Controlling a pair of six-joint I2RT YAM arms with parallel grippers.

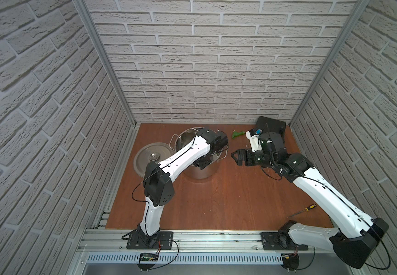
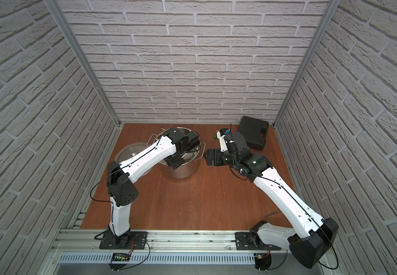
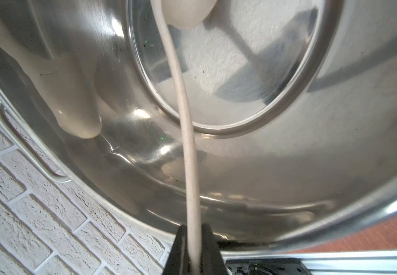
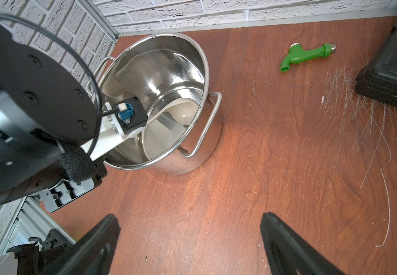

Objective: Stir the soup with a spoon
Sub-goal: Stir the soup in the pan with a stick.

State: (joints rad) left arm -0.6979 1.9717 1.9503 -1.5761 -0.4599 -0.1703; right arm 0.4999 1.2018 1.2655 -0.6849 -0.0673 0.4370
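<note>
At the front rail, the left arm [image 1: 185, 154] rises from its base, folds at a black elbow and slopes its white forearm forward until the wrist hangs over the mouth of the steel pot [image 1: 199, 171]. The right arm [image 1: 323, 190] sweeps in high from the opposite corner, its wrist tilted partway down. A thin screwdriver [image 1: 308, 209] with a yellow-and-black handle lies near that arm on the reddish wood-grain counter [image 1: 216, 202]. The right tool [image 4: 190, 221] hovers just beside the pot with its black, tapering fingers [image 4: 287, 242] spread wide apart and nothing between them. The pot is a straight-walled, mirror-bright cylinder with wire loop handles. Its flat, round lid [image 1: 145, 157] lies beside it, knob up. In the left wrist view, the left tool [image 3: 193, 228] is clamped on the slim, matte, cream-coloured handle of the spoon [image 3: 183, 107]. The handle runs down into the pot. The spoon's round, deep bowl sits low inside, over the pot's round base. I cannot tell whether the bowl touches the bottom. Farther back lie a glossy green plastic tap [image 4: 304, 56] and a black moulded case [image 2: 253, 133], with fine pale scratches on the counter beside the case. Whitish textured brick walls close the back.
</note>
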